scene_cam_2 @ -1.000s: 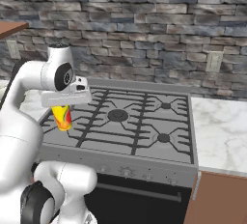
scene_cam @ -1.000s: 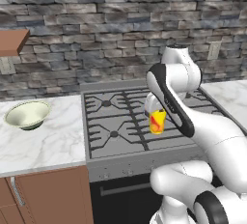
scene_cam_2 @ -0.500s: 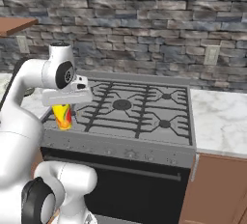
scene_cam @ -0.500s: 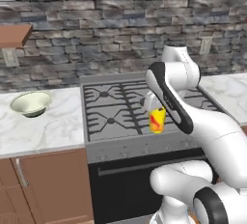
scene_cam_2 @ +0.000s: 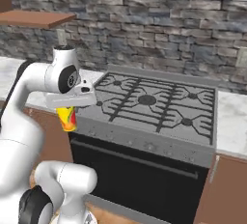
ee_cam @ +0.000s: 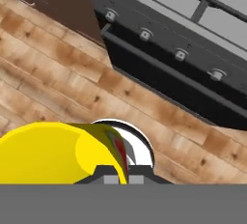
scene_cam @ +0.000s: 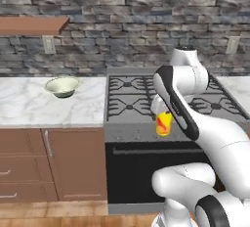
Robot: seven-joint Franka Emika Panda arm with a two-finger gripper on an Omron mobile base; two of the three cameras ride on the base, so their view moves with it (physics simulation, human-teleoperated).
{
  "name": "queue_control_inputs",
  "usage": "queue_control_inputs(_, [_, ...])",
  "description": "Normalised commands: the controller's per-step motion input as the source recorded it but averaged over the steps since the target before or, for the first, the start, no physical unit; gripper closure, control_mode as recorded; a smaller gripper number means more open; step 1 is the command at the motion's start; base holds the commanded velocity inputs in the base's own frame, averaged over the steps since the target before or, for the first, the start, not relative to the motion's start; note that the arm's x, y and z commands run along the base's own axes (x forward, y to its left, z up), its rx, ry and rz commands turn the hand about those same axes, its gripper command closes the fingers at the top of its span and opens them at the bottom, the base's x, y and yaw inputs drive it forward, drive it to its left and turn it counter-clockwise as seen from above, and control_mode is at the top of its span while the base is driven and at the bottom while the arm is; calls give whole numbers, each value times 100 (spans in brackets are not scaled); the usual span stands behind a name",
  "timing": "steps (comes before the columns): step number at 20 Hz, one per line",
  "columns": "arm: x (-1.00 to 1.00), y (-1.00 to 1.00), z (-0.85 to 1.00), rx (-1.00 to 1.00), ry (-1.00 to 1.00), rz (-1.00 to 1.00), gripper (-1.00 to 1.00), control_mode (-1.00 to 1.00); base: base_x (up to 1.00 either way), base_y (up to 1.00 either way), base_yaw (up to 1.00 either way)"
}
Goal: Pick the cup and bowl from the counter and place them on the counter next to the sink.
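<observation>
— Cup (scene_cam: pixel 164 124) first: where is it?
— Clamped in the gripper (scene_cam: pixel 161 111), whose jaws are closed on its rim. It hangs upright in the air off the front edge of the stove (scene_cam: pixel 146 103), above the oven door (scene_cam: pixel 146 172). From the right base camera the cup (scene_cam_2: pixel 67 118) sits at about 6 o'clock under the hand (scene_cam_2: pixel 70 100).
— And the hand camera?
— The yellow cup (ee_cam: pixel 58 153) bulges up at 7 o'clock, with the wooden floor (ee_cam: pixel 62 73) below it and the oven's knob row (ee_cam: pixel 161 44) toward 1 o'clock.
— The bowl?
— The bowl (scene_cam: pixel 62 86) rests on the marble counter (scene_cam: pixel 29 106), at 9 o'clock from the stove and well apart from the cup.
— Anything above it?
— A brown wooden shelf (scene_cam: pixel 31 25) on the stone wall (scene_cam: pixel 122 35), at 11 o'clock from the bowl.
</observation>
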Motion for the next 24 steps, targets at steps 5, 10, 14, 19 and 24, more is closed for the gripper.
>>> queue_control_inputs(5, [0, 0, 0, 0, 0, 0, 100, 100, 0, 0, 100])
queue_control_inputs(10, [0, 0, 0, 0, 0, 0, 100, 100, 0, 0, 100])
queue_control_inputs(14, [0, 0, 0, 0, 0, 0, 100, 100, 0, 0, 100])
queue_control_inputs(19, [0, 0, 0, 0, 0, 0, 100, 100, -1, 0, 100])
queue_control_inputs(24, [0, 0, 0, 0, 0, 0, 100, 100, -7, -3, 100])
